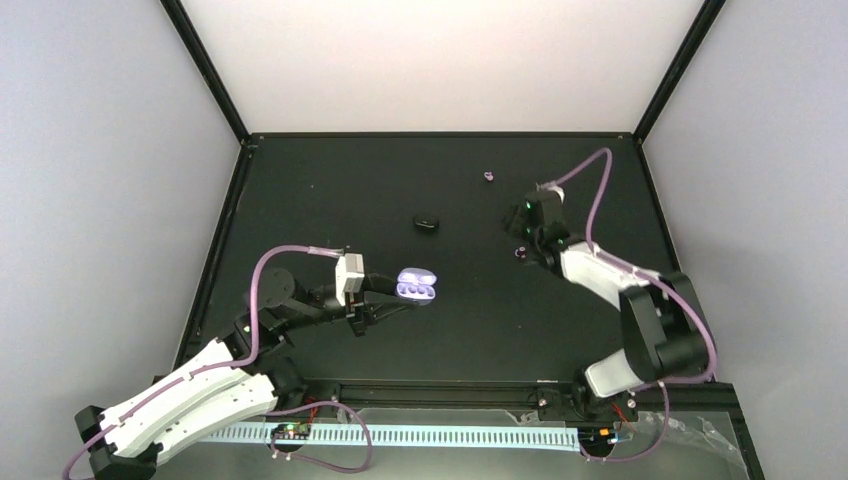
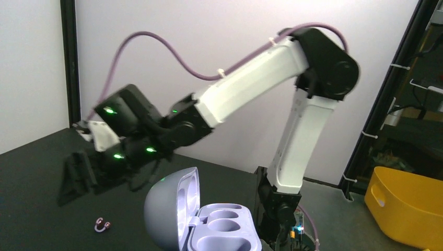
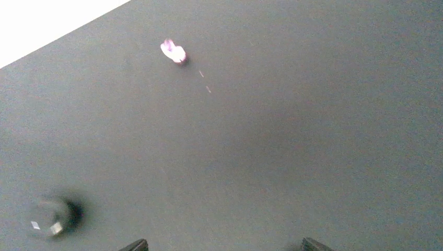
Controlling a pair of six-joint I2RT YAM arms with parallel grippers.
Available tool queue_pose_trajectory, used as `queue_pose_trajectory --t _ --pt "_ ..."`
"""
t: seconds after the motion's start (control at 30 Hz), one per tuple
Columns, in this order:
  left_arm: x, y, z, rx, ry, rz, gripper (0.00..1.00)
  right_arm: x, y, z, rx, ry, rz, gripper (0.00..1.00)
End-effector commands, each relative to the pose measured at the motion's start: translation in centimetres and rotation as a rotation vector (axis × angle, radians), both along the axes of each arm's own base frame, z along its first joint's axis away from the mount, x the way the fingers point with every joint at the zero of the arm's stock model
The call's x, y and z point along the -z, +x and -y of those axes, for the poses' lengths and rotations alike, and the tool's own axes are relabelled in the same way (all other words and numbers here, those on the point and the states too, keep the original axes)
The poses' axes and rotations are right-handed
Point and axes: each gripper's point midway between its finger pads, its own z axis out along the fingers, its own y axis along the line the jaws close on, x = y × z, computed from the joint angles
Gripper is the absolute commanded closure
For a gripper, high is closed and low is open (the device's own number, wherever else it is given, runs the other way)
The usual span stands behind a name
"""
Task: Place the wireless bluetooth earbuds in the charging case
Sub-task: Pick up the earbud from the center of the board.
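A black desk seen from above, with two robot arms bolted at its near edge. The left arm reaches in from the near left corner. Its pincer (image 1: 398, 296) carries the case (image 1: 416, 286) just left of the desk's centre, toward the near edge. The fingers are hard to make out, but they appear clamped on the case. The case is open, its lid standing upright, and the pale lavender inside shows several hollows, all empty.

The right arm rises from the near right corner and bends toward the middle of the desk. Its pincer (image 3: 224, 244) points down at the surface with its two fingertips well apart, holding nothing.

Both earbuds lie loose on the desk, well apart from the case. One earbud (image 1: 488, 176) sits near the far edge, a little right of centre. The other earbud (image 1: 519, 252) lies right of centre, about midway between the far and near edges, just beside the right pincer. A small dark object (image 1: 427, 222) rests near the desk's centre, between the case and the far edge.
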Motion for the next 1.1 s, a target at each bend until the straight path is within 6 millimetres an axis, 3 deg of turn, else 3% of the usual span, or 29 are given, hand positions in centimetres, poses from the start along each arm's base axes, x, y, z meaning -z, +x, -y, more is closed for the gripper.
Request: queue_pose_trajectory --t 0.0,0.17,0.33,0.4,0.47,0.67,0.9,1.07 --pt "-0.8 -0.4 -0.1 0.01 -0.026 0.024 0.98 -3.0 6.0 -1.1 -0.017 0.013 0.093 0.26" --pt "-0.4 -0.3 -0.1 0.007 -0.024 0.01 0.98 -2.4 9.2 -3.1 -0.115 0.005 0.071 0.26" --pt "-0.5 -0.3 0.1 0.017 -0.028 0.012 0.98 -2.0 13.5 -5.5 -0.187 0.022 0.084 0.26" --pt "-0.4 -0.2 0.1 0.014 -0.02 0.01 0.98 -2.9 15.7 -6.9 -0.227 0.038 0.097 0.26" --pt "-0.3 -0.2 0.0 0.007 -0.016 0.012 0.98 -2.2 17.4 -7.4 -0.235 0.027 0.076 0.26" --pt "-0.1 0.1 0.0 -0.013 -0.01 0.017 0.98 0.6 20.9 -6.9 -0.187 0.019 -0.009 0.26" --pt "0.1 0.5 0.1 -0.027 0.001 0.017 0.99 2.0 23.9 -6.7 -0.149 0.032 -0.038 0.3" --pt "0.2 0.8 0.1 -0.04 0.005 0.019 0.98 2.6 25.3 -7.0 -0.146 0.035 -0.071 0.38"
